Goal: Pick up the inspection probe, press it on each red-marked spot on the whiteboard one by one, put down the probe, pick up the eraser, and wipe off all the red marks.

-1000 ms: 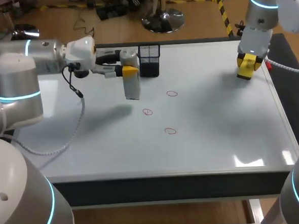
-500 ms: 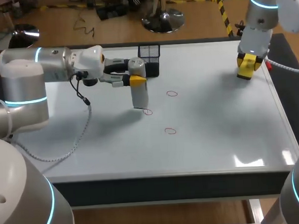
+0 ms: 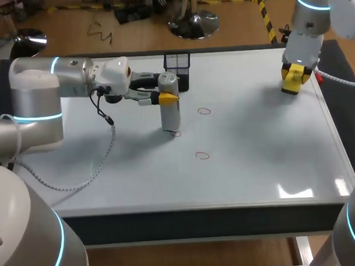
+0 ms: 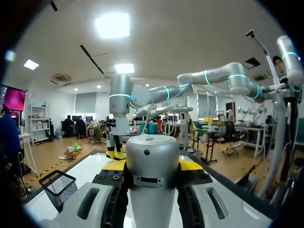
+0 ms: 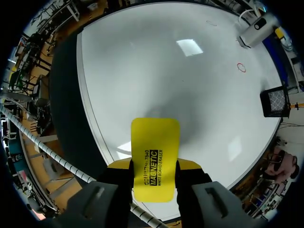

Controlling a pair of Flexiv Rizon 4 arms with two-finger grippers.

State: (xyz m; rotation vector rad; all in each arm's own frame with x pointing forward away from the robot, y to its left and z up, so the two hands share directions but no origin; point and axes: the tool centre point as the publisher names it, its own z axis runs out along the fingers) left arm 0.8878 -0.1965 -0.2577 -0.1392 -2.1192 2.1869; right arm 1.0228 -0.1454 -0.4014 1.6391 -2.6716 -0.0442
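The probe (image 3: pixel 171 112) stands upright just left of the head view's centre. The left tool (image 3: pixel 166 97) is closed around its upper end, one yellow tip on each side. It looks like a stiff, smooth grey cylinder with a rounded cap, probably of moderate weight. The casing may be slippery, so with the hold this high it could slide or tilt between the fingers unless the press goes straight down its axis.

The eraser (image 5: pixel 155 156) is a flat yellow block, likely light and rigid. The right tool (image 3: pixel 294 77) clamps it by its two long edges in the upper right of the head view, over the whiteboard (image 3: pixel 256 146) near its right rim.

The probe's lower end sits at the leftmost red ring (image 3: pixel 176 133) and covers part of it. I cannot tell whether it touches the surface. The other two rings (image 3: pixel 204 111) (image 3: pixel 202 155) lie bare to its right. The left wrist view shows only the probe's cap and the fingers beside it, not its tip or any mark. In the head view the eraser blends into the yellow fingertips. A black mesh basket (image 3: pixel 177 63) stands behind the probe.
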